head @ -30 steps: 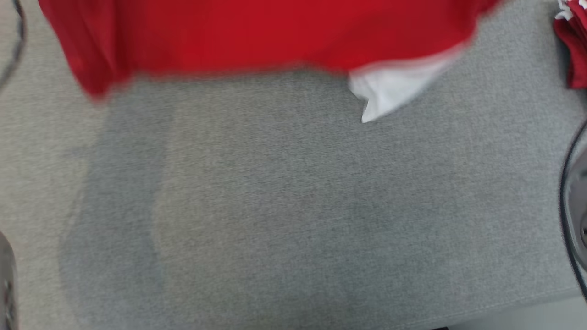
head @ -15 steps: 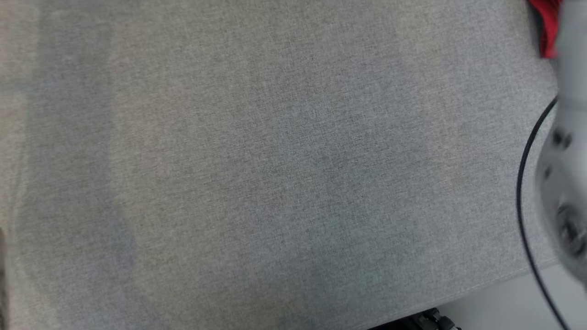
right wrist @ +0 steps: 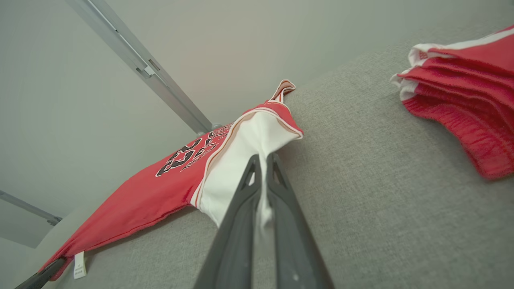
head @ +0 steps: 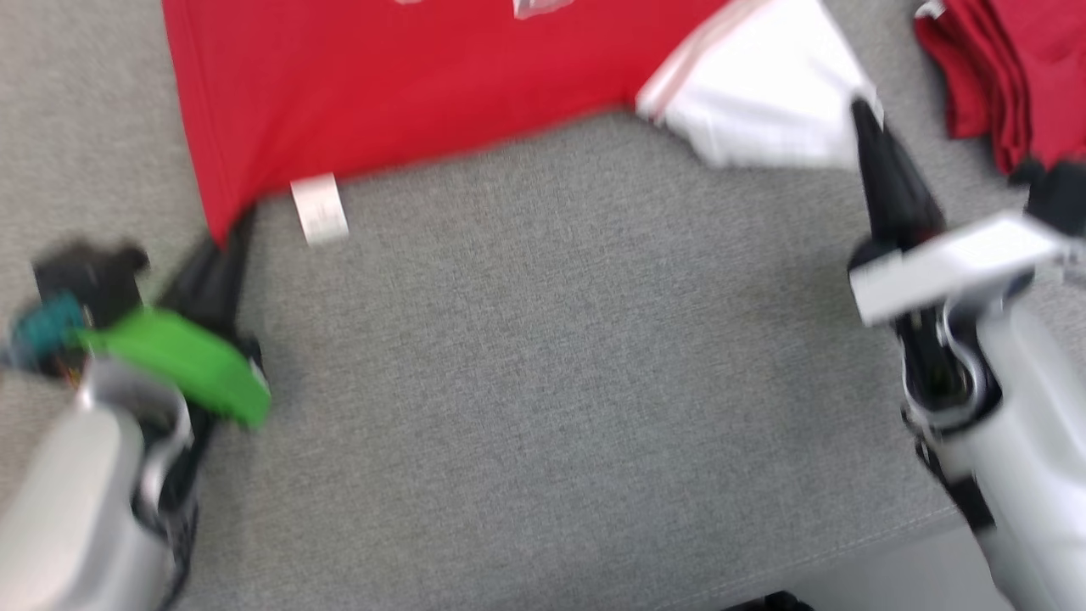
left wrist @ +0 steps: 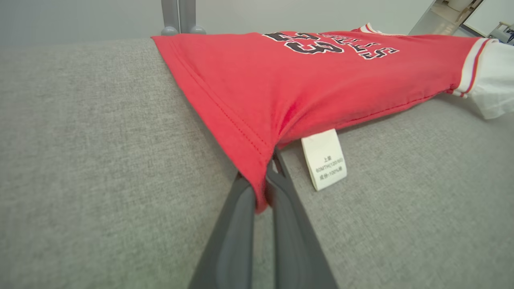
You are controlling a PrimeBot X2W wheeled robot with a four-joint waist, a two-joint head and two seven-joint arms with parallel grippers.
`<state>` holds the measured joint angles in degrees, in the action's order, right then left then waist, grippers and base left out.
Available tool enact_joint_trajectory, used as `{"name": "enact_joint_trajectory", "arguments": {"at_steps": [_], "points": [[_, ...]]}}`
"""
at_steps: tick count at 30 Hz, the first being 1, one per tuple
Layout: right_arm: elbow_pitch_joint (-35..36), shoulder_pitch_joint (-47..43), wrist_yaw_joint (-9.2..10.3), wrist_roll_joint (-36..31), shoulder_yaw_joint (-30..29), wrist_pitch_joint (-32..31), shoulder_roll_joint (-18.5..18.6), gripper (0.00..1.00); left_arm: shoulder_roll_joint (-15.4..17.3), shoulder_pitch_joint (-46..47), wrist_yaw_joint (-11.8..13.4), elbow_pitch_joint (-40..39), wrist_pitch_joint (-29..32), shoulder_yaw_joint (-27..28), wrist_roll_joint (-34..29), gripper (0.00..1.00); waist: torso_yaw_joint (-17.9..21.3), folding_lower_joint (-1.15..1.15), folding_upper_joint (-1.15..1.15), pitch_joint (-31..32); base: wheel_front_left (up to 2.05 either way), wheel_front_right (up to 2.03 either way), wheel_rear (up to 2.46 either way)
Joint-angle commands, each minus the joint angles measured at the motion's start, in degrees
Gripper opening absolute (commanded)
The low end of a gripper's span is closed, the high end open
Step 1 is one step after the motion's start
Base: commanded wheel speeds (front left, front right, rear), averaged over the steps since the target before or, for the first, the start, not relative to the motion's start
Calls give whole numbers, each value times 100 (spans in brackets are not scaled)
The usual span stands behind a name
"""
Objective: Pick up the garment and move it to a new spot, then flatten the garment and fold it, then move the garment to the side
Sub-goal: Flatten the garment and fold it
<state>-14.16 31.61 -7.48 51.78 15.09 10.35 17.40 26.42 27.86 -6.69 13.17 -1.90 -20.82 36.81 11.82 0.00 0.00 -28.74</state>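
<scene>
The garment [head: 407, 85] is a red jersey with dark lettering and a white sleeve [head: 764, 93], spread along the far part of the grey cloth-covered table [head: 543, 356]. My left gripper [head: 231, 233] is shut on its near left hem corner. In the left wrist view the gripper [left wrist: 263, 176] pinches the red hem [left wrist: 241, 132] beside a white care label [left wrist: 324, 158]. My right gripper [head: 859, 109] is shut on the white sleeve. The right wrist view shows the gripper [right wrist: 264, 158] with the sleeve [right wrist: 249, 148] between the fingers and the jersey [right wrist: 152, 192] stretched toward the left gripper [right wrist: 40, 275].
A stack of folded red garments [head: 1010, 76] lies at the table's far right, close to my right arm, and appears in the right wrist view as the stack [right wrist: 461, 92]. The table's front edge [head: 891, 530] runs along the lower right. A metal frame bar [right wrist: 140, 64] stands behind the table.
The head camera has swung: the jersey sat at the top, then dropped out of the picture, and is back now with both grippers on it.
</scene>
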Motion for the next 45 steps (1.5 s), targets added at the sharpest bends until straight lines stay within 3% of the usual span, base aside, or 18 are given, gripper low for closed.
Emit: {"name": "enact_joint_trajectory", "arguments": {"at_steps": [1,6,10,13,17,22,29,43,44,45], "points": [[76,-407,-2,72,-11,97,93,0,82,-487,105,-161,-109,3,47,0,-90,0,0,764,0,0,0],[323,-1885,-1,6,-19,251,349,0,-86,-2323,636,-1005,-407,-61,173,0,-155,0,0,1460,0,0,0],[482,-3008,-1,-77,-247,301,394,0,-252,-3599,1060,-1696,-543,-181,285,0,-262,0,0,1659,0,0,0],[702,-3886,-1,-2,-543,312,331,0,-338,-4132,1203,-2222,-406,-463,253,0,-557,0,0,1650,0,0,0],[1040,-4274,-2,-63,-892,244,318,0,-363,-4358,1296,-2684,-180,-627,333,0,-654,0,0,1578,0,0,0],[1228,-3862,-2,-502,-1230,-63,389,0,-290,-4035,1381,-3028,-18,-461,416,0,-706,0,0,1517,0,0,0],[1292,-2723,-2,-1214,-1330,-1048,467,0,-326,-3235,1392,-3312,700,-384,771,0,-739,0,0,1190,0,0,0],[731,-1026,-2,-1852,-870,-2570,747,0,-258,-1765,1354,-2424,1885,-438,1050,0,-866,0,0,920,0,0,0],[675,-946,-2,-1869,-784,-2657,762,0,-269,-1694,1347,-2327,1905,-444,1048,11,-867,0,0,917,0,0,0],[619,-851,-2,-1861,-674,-2730,768,44,-283,-1635,1338,-2198,1967,-478,1046,40,-870,0,0,916,0,0,0]]}}
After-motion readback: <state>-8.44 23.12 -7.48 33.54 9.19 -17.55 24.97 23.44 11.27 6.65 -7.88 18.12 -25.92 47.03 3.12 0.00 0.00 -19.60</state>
